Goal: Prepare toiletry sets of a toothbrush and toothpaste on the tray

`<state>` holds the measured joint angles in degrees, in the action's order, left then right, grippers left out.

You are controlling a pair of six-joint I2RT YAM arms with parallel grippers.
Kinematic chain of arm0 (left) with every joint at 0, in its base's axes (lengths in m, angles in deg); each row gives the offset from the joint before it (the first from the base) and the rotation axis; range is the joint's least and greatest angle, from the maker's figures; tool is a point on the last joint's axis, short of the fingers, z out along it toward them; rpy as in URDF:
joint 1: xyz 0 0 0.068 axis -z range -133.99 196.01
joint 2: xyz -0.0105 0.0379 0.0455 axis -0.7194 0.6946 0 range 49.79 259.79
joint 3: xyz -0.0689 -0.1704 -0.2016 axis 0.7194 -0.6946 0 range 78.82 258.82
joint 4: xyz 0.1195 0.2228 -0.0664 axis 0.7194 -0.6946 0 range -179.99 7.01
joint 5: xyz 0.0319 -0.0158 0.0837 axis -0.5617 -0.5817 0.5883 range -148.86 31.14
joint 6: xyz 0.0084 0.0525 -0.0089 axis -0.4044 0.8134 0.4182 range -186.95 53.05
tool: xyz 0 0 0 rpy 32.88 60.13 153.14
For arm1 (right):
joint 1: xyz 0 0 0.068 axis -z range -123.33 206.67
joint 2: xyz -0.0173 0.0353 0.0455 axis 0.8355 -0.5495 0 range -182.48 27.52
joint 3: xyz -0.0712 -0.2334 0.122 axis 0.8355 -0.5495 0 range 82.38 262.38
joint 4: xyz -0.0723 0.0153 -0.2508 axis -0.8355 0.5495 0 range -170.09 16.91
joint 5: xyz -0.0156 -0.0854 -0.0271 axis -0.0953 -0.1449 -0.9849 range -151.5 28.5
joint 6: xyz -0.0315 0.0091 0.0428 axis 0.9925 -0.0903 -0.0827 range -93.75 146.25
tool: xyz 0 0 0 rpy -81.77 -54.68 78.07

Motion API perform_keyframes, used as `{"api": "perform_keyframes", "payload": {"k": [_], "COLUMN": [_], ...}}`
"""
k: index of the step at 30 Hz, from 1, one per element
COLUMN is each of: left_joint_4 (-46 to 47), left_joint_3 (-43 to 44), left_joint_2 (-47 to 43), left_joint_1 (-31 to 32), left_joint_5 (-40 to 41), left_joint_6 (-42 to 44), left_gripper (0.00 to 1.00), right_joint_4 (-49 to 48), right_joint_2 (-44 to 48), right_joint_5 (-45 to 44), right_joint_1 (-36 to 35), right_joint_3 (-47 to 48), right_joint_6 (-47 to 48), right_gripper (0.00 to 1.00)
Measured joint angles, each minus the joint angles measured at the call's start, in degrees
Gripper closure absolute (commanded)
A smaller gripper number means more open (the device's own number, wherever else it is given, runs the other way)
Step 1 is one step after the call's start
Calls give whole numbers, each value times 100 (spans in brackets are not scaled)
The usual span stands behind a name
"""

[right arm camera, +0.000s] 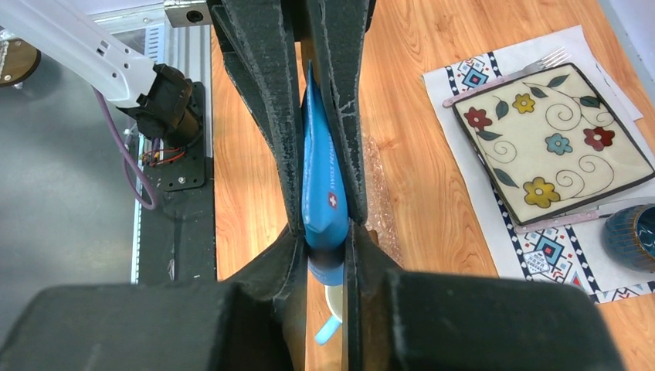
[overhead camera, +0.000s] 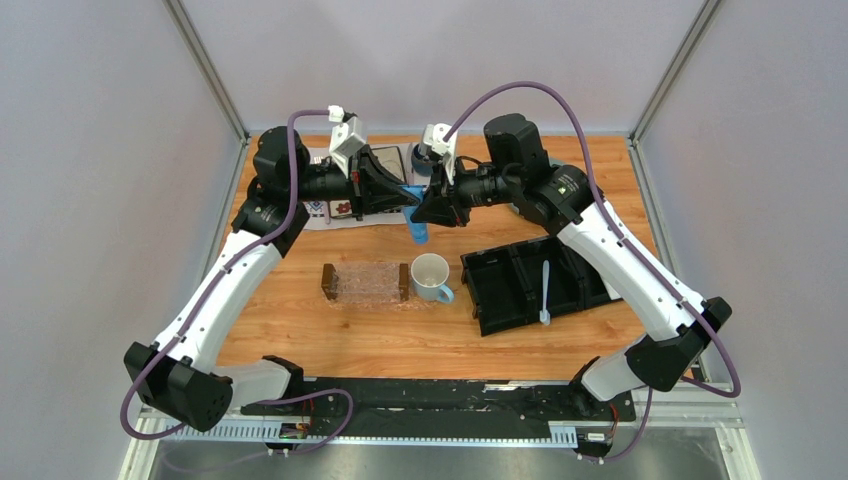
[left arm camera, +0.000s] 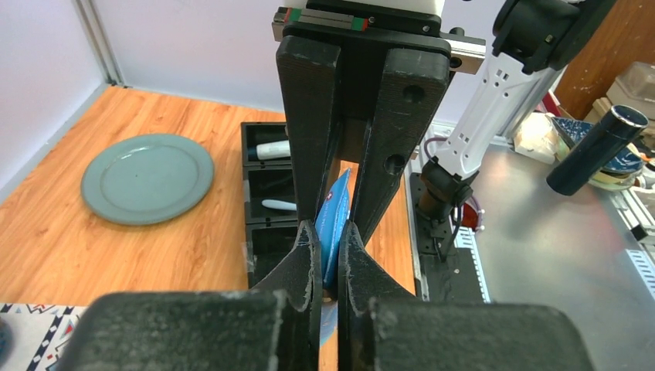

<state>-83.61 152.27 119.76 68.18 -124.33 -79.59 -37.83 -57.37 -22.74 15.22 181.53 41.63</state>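
Both grippers meet over the back middle of the table, each shut on the same bright blue toothpaste tube (overhead camera: pixel 417 230). My left gripper (left arm camera: pixel 329 232) pinches the blue tube (left arm camera: pixel 334 212) at its flat end. My right gripper (right arm camera: pixel 326 230) clamps the tube (right arm camera: pixel 324 182) just above its cap, which points down. The clear tray (overhead camera: pixel 365 283) with brown wooden ends lies below and in front, nothing on it. A white toothbrush (overhead camera: pixel 545 292) rests in the black organizer (overhead camera: pixel 500 270). The left wrist view shows the toothbrush (left arm camera: pixel 278 205) and a whitish tube (left arm camera: pixel 270 150) in separate compartments.
A white mug (overhead camera: pixel 430 277) with a blue handle stands between tray and organizer. A green plate (left arm camera: pixel 147 178) lies at the back right. A floral square plate (right arm camera: pixel 548 147) and a dark bowl (right arm camera: pixel 633 236) sit on a patterned mat at the back left.
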Motion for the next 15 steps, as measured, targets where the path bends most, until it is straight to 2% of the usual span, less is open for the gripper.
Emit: {"api": "perform_keyframes", "payload": {"k": [1, 2, 5, 8, 11, 15], "left_joint_4": [-28, -74, -229, -472, -599, -723], "left_joint_3": [0, 0, 0, -44, -203, -638], "left_joint_2": [-2, -4, -33, -114, -245, -560], "left_joint_1": [0, 0, 0, -57, -251, -651], "left_joint_5": [2, 2, 83, 245, 396, 608], "left_joint_6": [20, 79, 280, 485, 656, 885], "left_gripper": [100, 100, 100, 100, 100, 100], "right_joint_4": [11, 31, 76, 131, 170, 184], "right_joint_2": [-2, -2, -11, -11, 11, 59], "right_joint_5": [2, -9, -66, -203, -376, -597], "right_joint_1": [-2, -4, -17, -42, -48, -48], "right_joint_3": [-2, 0, -2, -20, -109, -278], "right_joint_6": [22, 44, 98, 166, 240, 328], "right_gripper": [85, 74, 53, 41, 36, 34]}}
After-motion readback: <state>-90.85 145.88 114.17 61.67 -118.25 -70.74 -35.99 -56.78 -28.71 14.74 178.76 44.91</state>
